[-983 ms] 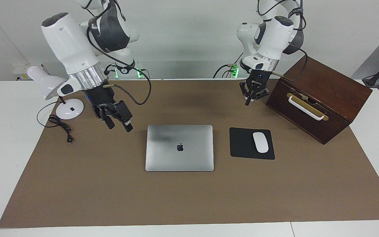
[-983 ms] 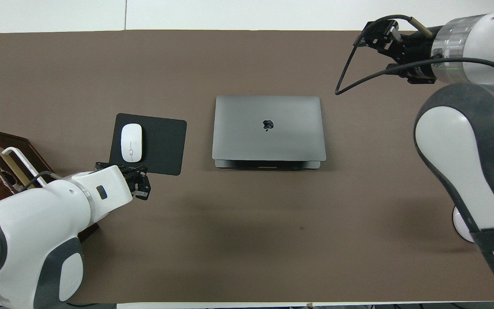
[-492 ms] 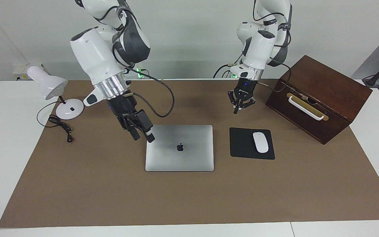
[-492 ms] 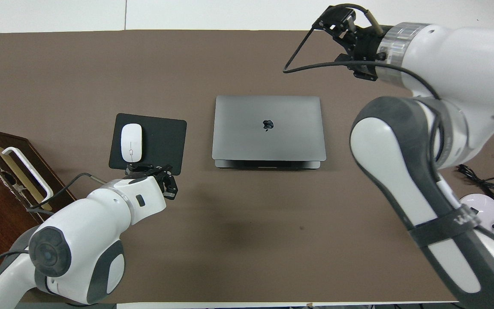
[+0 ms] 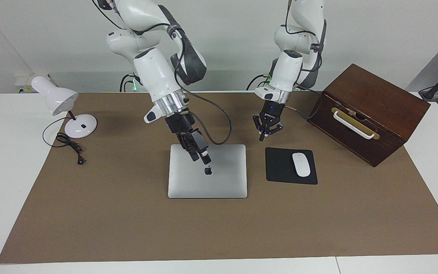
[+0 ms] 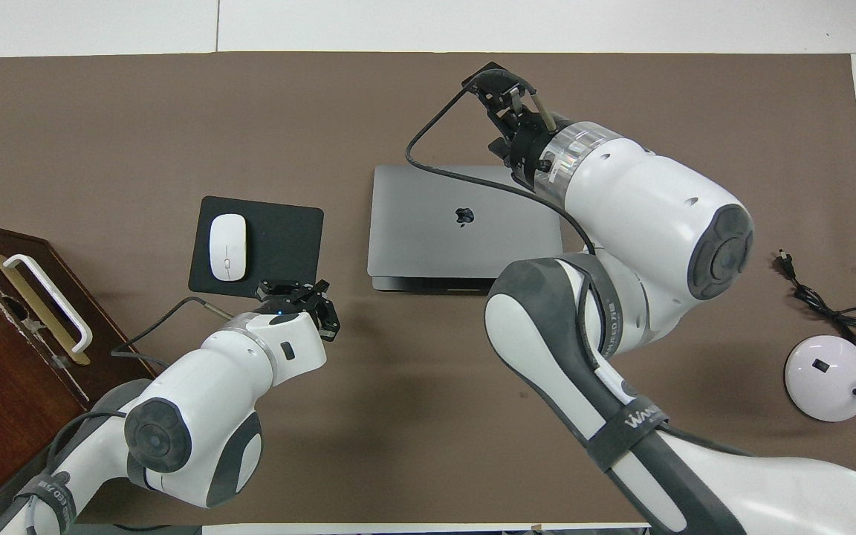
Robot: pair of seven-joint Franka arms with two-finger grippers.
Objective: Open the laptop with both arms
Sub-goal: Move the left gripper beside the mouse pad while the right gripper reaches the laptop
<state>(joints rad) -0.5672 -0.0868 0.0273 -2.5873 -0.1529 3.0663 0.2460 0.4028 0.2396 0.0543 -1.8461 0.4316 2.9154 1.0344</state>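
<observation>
The laptop [image 5: 222,184] [image 6: 420,238] lies closed on the brown mat, silver-grey lid up with its dark logo showing. My right gripper [image 5: 200,157] [image 6: 501,80] hangs open over the lid, high above its far edge, tilted down from its white arm; I see no contact with the lid. My left gripper [image 5: 263,136] [image 6: 307,296] is shut on nothing, fingertips together. It hovers over the mat between the laptop and the black mouse pad, by the pad's corner nearer the robots.
The black mouse pad [image 5: 280,167] [image 6: 287,245] carries a white mouse [image 5: 301,164] [image 6: 227,247]. A brown wooden box [image 5: 371,110] with a white handle stands at the left arm's end. A white desk lamp [image 5: 57,99] and its cord sit at the right arm's end.
Both arms swung inward. The right gripper travelled from the lamp's side of the mat to over the laptop's lid. The left gripper moved from by the wooden box toward the mouse pad's corner. The laptop stayed closed.
</observation>
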